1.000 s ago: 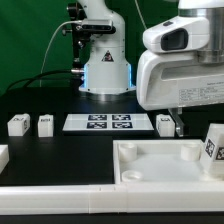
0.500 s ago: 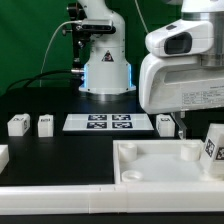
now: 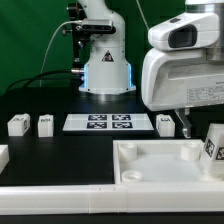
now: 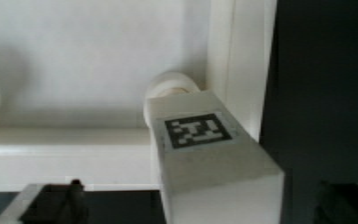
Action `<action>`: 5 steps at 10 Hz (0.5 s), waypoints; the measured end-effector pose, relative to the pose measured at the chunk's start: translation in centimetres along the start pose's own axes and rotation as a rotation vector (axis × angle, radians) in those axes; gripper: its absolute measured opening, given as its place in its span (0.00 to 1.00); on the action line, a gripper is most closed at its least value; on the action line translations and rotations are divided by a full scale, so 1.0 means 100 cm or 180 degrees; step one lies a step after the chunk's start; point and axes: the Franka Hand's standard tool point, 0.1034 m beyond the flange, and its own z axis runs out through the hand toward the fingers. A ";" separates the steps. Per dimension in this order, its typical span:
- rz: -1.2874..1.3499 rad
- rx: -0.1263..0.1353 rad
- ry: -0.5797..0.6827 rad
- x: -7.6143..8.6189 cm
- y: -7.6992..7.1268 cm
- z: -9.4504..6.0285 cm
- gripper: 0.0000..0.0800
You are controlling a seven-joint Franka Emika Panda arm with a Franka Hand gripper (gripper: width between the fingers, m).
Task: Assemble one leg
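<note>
One white leg (image 4: 211, 140), marker tag outward, is being viewed upright beside the tray's (image 4: 242, 40) side wall. The claw (image 4: 202, 203) is being held apart, clamped on nothing.

A leg (image 3: 213, 143) upright at the tray (image 3: 160, 172) corner

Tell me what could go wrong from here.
1. The leg stands at the corner of the tray; whether it is seated there cannot be told, so it may tip.
2. The open hand straddles the leg; a sideways move could knock it over.
</note>
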 end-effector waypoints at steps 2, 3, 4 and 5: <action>-0.0037 -0.0001 -0.0002 -0.002 0.001 0.002 0.57; -0.0049 -0.0001 0.0006 -0.002 0.001 0.003 0.57; -0.0084 -0.0001 0.0019 -0.002 0.002 0.003 0.37; -0.0145 0.0001 0.0028 -0.001 0.003 0.003 0.37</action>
